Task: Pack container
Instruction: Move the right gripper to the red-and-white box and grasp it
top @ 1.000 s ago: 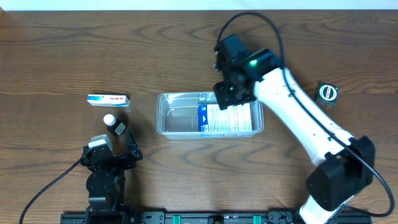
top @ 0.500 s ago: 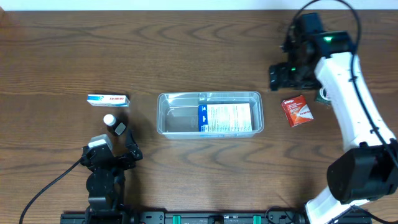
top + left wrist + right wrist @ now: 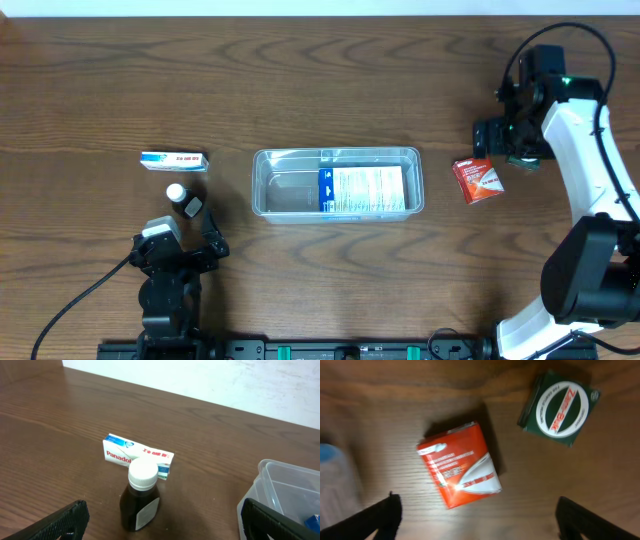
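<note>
The clear container (image 3: 300, 153) sits mid-table with a blue-and-white packet (image 3: 362, 190) lying in its right half. My right gripper (image 3: 500, 140) hovers open to the container's right, above a red packet (image 3: 458, 465) and a dark green packet with a round white logo (image 3: 560, 408); nothing is between its fingers. Near the front left, my left gripper (image 3: 162, 527) is open just in front of a brown bottle with a white cap (image 3: 140, 495). Past the bottle lies a white-and-blue Panadol box (image 3: 137, 455). The container's corner (image 3: 285, 485) shows at the right of the left wrist view.
The red packet (image 3: 478, 179) lies flat on the wood about a hand's width right of the container. The Panadol box (image 3: 174, 160) and the bottle (image 3: 185, 203) are left of the container. The table's far edge meets a white wall.
My right arm swung from over the container out to the right and its jaws widened to open. It now hangs over the red packet. The left arm stayed still.
</note>
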Motion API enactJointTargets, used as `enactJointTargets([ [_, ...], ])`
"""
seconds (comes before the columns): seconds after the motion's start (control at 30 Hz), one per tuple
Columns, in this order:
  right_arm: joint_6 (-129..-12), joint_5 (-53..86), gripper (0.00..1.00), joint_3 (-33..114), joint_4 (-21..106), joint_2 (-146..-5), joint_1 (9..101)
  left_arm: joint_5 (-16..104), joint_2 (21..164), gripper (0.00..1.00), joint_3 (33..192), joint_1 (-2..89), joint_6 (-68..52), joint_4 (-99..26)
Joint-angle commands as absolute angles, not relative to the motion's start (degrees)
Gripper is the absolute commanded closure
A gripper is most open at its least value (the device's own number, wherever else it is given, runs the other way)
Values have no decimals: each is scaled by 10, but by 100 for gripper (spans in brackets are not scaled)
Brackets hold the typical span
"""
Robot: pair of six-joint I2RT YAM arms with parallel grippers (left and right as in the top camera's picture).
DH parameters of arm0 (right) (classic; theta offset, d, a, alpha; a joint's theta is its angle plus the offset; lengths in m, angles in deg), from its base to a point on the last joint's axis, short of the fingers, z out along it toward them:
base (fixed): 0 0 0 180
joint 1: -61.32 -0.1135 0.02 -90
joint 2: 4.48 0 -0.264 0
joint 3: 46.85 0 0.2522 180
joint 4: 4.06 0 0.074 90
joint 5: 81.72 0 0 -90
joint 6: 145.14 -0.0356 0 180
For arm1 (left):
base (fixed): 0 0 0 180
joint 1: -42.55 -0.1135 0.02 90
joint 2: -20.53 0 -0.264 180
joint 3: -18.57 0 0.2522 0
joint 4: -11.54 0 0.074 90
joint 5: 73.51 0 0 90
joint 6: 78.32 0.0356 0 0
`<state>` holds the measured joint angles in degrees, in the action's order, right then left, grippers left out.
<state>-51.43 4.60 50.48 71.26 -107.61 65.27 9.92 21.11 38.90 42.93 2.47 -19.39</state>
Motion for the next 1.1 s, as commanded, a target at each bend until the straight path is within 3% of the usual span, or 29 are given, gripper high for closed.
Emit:
enactJointTargets([
  [0.0, -416, 23, 1, 469, 689, -1065, 652, 99, 208, 2, 380, 426, 24, -211],
  [0.6, -415, 49, 2, 375, 553, -1065, 651, 99, 208, 2, 380, 426, 24, -211],
  [1.07, -454, 113, 9, 327, 512, -1076, 650, 99, 208, 2, 380, 426, 24, -211],
])
